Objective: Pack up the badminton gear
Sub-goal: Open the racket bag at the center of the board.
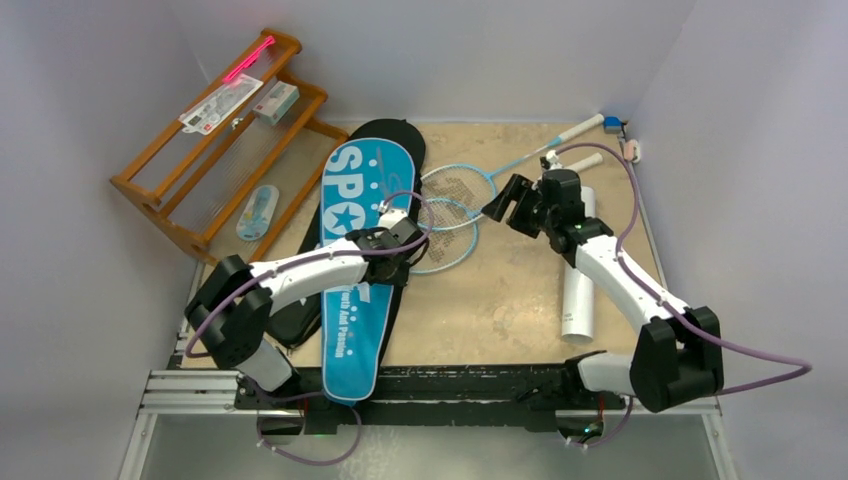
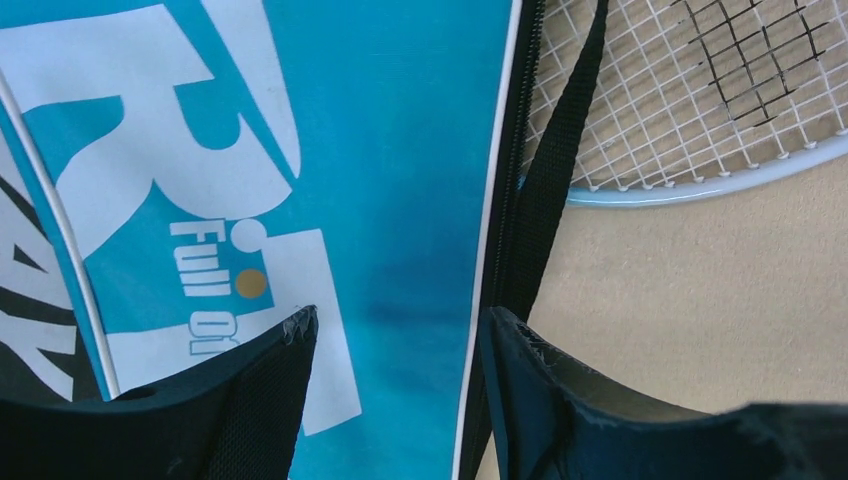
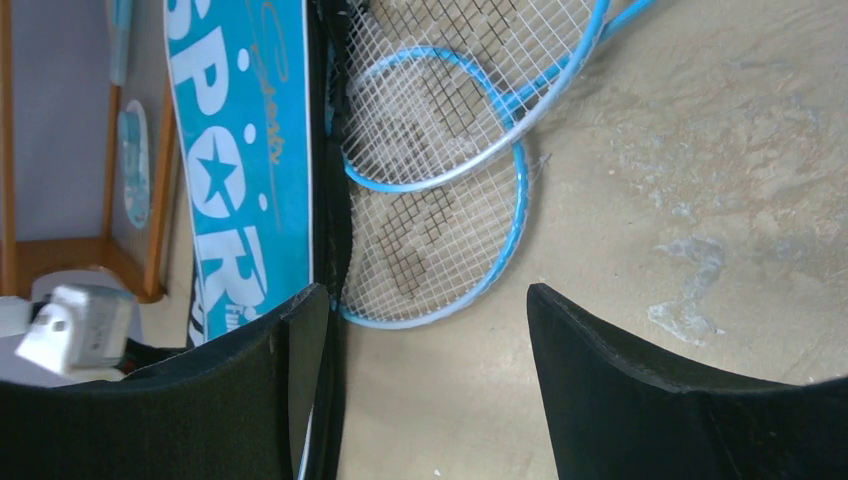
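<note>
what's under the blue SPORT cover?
A black cover, showing past the top end and left side of the blue SPORT cover. Its middle is hidden; whether anything else lies beneath can't be seen.

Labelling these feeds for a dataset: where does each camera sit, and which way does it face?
Top: above and behind, looking down on the table; both arms show whole.
Left wrist: looks past the left gripper onto the edge of the blue cover.
Right wrist: looks past the right gripper at two blue rackets.
Shared: cover and rackets appear in all three.
</note>
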### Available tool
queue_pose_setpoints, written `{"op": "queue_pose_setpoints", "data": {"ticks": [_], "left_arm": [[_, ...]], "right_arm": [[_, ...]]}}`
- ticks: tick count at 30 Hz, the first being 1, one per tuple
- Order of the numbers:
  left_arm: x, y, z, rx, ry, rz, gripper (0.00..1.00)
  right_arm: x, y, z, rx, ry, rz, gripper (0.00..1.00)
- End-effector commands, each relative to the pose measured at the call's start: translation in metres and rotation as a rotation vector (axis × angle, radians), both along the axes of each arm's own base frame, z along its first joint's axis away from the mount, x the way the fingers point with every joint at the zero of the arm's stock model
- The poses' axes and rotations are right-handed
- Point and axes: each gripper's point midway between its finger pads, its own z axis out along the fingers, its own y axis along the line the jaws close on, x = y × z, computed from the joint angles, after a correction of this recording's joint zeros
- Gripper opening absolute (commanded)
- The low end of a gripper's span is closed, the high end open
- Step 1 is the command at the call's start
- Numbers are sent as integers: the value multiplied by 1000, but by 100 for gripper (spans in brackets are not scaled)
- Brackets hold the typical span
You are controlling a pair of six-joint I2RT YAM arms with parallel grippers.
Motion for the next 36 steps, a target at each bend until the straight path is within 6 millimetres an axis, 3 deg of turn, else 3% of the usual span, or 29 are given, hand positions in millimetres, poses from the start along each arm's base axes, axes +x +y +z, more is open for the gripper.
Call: {"op": "queue_pose_setpoints", "data": {"ticks": [1,5,9,14,17,19,28,31,36], "left_arm": [[20,-19,8,-10,-40,-48,61],[22,-34,-2,-57,-18,-103,68],[30,-19,-21,-12,24,-50,67],[38,3,-38,65,50,15,49],[39,5,-39,83,63,19,19],[41,5,-30,90,61,16,0],[78,-17,74,-93,-82,-101,0],[99,-15,91,-123,-130,-71,0],[129,6,101,-62,-169,-26,0]], "right_arm": [[18,10,32,71,-82,14,74],[22,11,26,82,-65,22,74],[23,11,22,91,-54,27,74],[23,9,26,95,-64,28,74],[25,6,29,90,-77,22,74],[26,5,32,89,-81,20,74],[53,-4,48,59,-90,-15,74],[68,-16,53,46,-108,-79,74],[106,-49,43,14,-77,-224,74]]}}
